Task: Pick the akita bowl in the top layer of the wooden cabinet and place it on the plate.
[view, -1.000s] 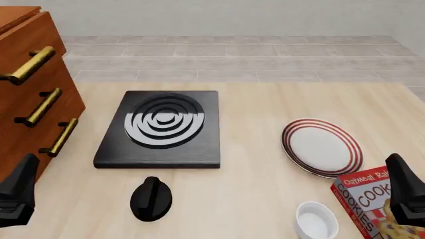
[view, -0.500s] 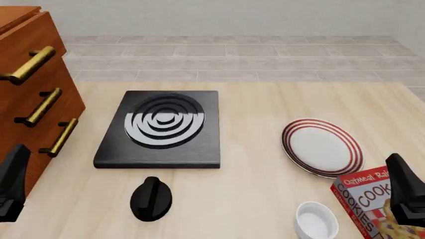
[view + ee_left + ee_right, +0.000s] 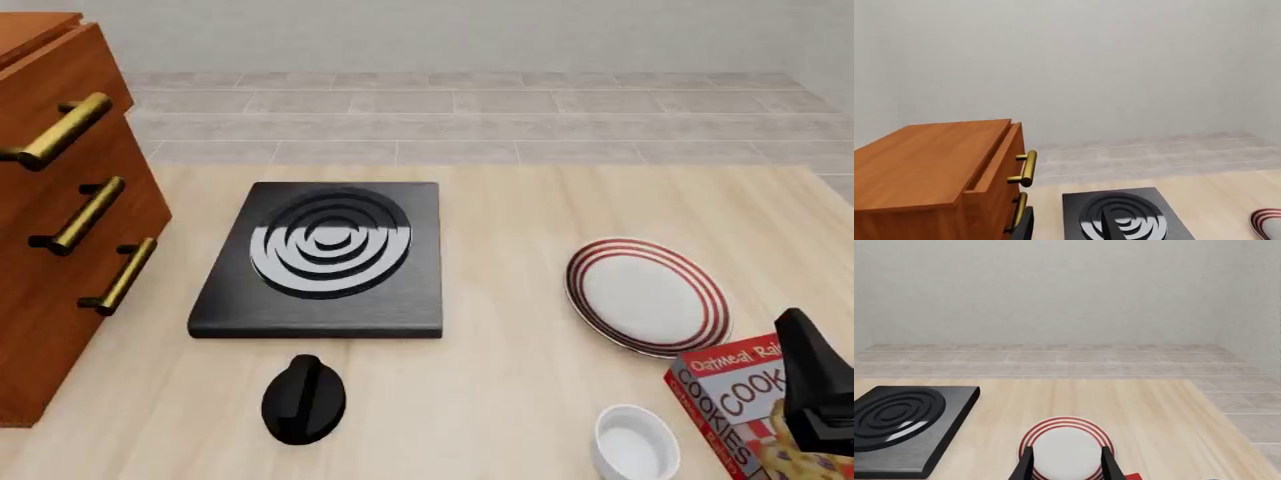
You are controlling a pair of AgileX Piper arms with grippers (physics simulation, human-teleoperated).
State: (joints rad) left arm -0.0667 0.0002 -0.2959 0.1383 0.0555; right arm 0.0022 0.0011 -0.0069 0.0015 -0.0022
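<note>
The akita bowl does not show in any view; the top layer [image 3: 60,120] of the wooden cabinet [image 3: 54,260] stands shut, its brass bar handle [image 3: 56,130] jutting from the front, so whatever it holds is hidden. The cabinet sits at the left edge of the bench [image 3: 507,400], with two lower drawers beneath the top one, each with its own brass handle. Just right of the cabinet lies a black square stove [image 3: 320,260] with grey rings, and in front of the stove, nearer the arms, rests a black knob-like object [image 3: 304,400]. Well to the right of the stove lies the plate [image 3: 647,297], white with red rings, with nothing on it. Nearer the arms than the plate stand a plain white ramekin [image 3: 634,445] and, just beside it, a red box of oatmeal cookies [image 3: 741,400]. The right gripper [image 3: 1066,460] hangs above the box, its dark fingers [image 3: 1025,465] parted wide with the plate seen between them in the right wrist view. Of the left gripper both dark fingers show, at the bottom middle of the left wrist view, so I can tell that its jaws stand parted.
</note>
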